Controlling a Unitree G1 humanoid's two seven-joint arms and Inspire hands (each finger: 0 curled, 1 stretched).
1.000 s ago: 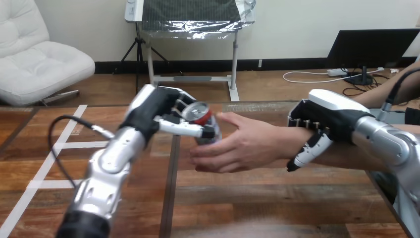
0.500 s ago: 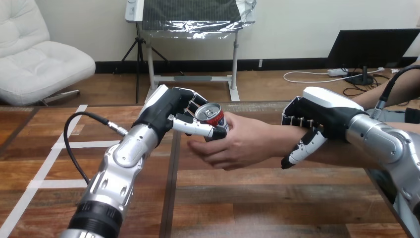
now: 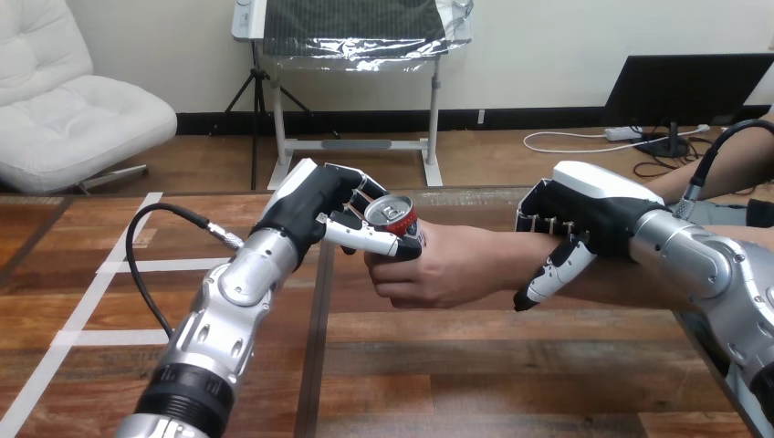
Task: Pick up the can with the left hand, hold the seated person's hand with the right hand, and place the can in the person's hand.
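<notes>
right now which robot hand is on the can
The left hand, its fingers curled round the can alongside the person's hand. The right hand is apart from it, curled over the person's wrist.

Can (image 3: 393, 217): metal, with a bright bare top that glints and a glossy red printed wall. Left hand (image 3: 310, 205) and right hand (image 3: 593, 205): matt black plastic bodies under smooth, glossy white plastic shells, with fingers in the same black and white. Left forearm (image 3: 233, 292) and right forearm (image 3: 703, 265): silver metal with a satin sheen. Table (image 3: 456, 365): brown wood planks with visible grain and a smooth, lightly reflective finish, crossed by strips of pale matt tape (image 3: 82, 301).
</notes>
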